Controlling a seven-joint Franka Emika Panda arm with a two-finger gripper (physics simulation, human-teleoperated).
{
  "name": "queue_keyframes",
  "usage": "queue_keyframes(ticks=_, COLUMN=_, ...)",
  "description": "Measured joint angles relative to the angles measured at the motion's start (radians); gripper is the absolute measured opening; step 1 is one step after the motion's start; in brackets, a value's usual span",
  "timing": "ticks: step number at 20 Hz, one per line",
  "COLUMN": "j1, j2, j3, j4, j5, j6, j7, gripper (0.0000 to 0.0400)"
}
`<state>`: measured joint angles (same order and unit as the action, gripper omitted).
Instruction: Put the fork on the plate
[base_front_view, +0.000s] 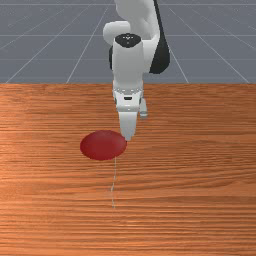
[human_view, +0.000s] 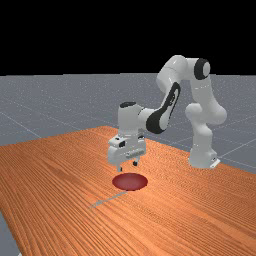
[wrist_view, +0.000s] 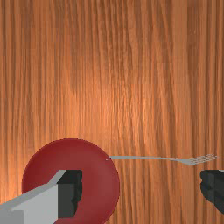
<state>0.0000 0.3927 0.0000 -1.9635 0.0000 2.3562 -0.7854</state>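
In the front view, the fork (base_front_view: 113, 182) lies on the worktop (base_front_view: 200, 200), nearer the camera than the end effector (base_front_view: 128, 137) and a little to the front view's left. Its long axis runs away from the arm, towards the camera. The red plate (base_front_view: 103, 145) is at its arm-side end.

In the far view, the end effector hangs in the air above the plate's area, and the fork is lower, on the far view's left side of the plate. So the next move should probably carry it outward, away from the arm's base, and then down.

In the wrist view, the 2 fingers (wrist_view: 70, 193) stand wide apart with nothing held between them. 1 is over the plate, the other is near the tines (wrist_view: 204, 159). The handle (wrist_view: 140, 158) reaches the plate's rim; I cannot tell if it touches. The fork lies beside the line between the fingers and almost parallel to it, so a turn of about 1 quarter seems necessary to grip across the handle. The plate's rim could be in the way if the grip is taken too near it.
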Motion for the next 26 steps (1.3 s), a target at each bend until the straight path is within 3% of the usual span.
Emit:
queue_keyframes(ticks=1, j1=0.000, j2=0.000, j3=0.000, j4=0.000, j5=0.000, j6=0.000, j7=0.000, gripper=0.0249)
queue_keyframes(ticks=2, j1=0.000, j2=0.000, j3=0.000, j4=0.000, j5=0.000, j6=0.000, j7=0.000, gripper=0.0158)
queue_keyframes(ticks=3, j1=0.002, j2=-0.003, j3=-0.003, j4=-0.003, j5=0.003, j6=-0.004, j7=0.019, gripper=0.0253)
queue_keyframes(ticks=4, j1=0.003, j2=-0.005, j3=-0.005, j4=-0.005, j5=0.005, j6=-0.007, j7=0.030, gripper=0.0311)
queue_keyframes(ticks=6, j1=0.004, j2=-0.007, j3=-0.007, j4=-0.007, j5=0.007, j6=-0.010, j7=0.042, gripper=0.0367)
queue_keyframes(ticks=7, j1=0.027, j2=-0.113, j3=-0.034, j4=-0.145, j5=-0.009, j6=-0.034, j7=0.238, gripper=0.0225)
queue_keyframes(ticks=8, j1=0.043, j2=-0.192, j3=-0.054, j4=-0.217, j5=-0.012, j6=-0.077, j7=0.428, gripper=0.0138)
queue_keyframes(ticks=9, j1=0.054, j2=-0.233, j3=-0.069, j4=-0.247, j5=-0.005, j6=-0.121, j7=0.611, gripper=0.0084)
queue_keyframes(ticks=11, j1=0.067, j2=-0.252, j3=-0.095, j4=-0.250, j5=0.035, j6=-0.203, j7=0.959, gripper=0.0032)
queue_keyframes(ticks=13, j1=0.069, j2=-0.241, j3=-0.118, j4=-0.229, j5=0.097, j6=-0.268, j7=1.239, gripper=0.0012)
queue_keyframes(ticks=16, j1=0.062, j2=-0.232, j3=-0.130, j4=-0.217, j5=0.142, j6=-0.294, j7=1.370, gripper=0.0003)
queue_keyframes(ticks=21, j1=0.068, j2=-0.171, j3=-0.136, j4=-0.161, j5=0.169, j6=-0.209, j7=1.486, gripper=0.0000)
queue_keyframes(ticks=22, j1=0.071, j2=-0.136, j3=-0.135, j4=-0.132, j5=0.173, j6=-0.178, j7=1.501, gripper=0.0157)
queue_keyframes(ticks=23, j1=0.074, j2=-0.096, j3=-0.133, j4=-0.098, j5=0.172, j6=-0.155, j7=1.511, gripper=0.0252)
queue_keyframes(ticks=24, j1=0.078, j2=-0.040, j3=-0.132, j4=-0.045, j5=0.167, j6=-0.136, j7=1.521, gripper=0.0310)
queue_keyframes(ticks=26, j1=0.082, j2=0.077, j3=-0.135, j4=0.074, j5=0.154, j6=-0.117, j7=1.537, gripper=0.0367)
